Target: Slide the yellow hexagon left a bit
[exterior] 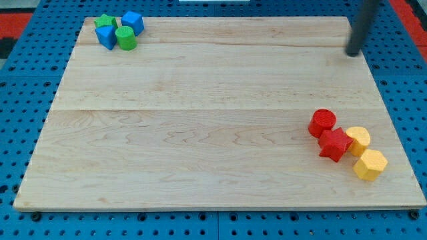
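The tool, a bare rod tip [351,53], is hovering near the worktop's [200,133] top-right corner, well apart from the yellow hexagon [369,165] near the bottom-right corner, clamping nothing

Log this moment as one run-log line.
tip: view's top right, touching no block | yellow hexagon: bottom right, unpushed | red star: to its left

Yellow hexagon [369,165], board's bottom-right corner

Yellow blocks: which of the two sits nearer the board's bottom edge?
The yellow hexagon, lowest and furthest right in the cluster. The other yellow block sits above it, beside the red star.
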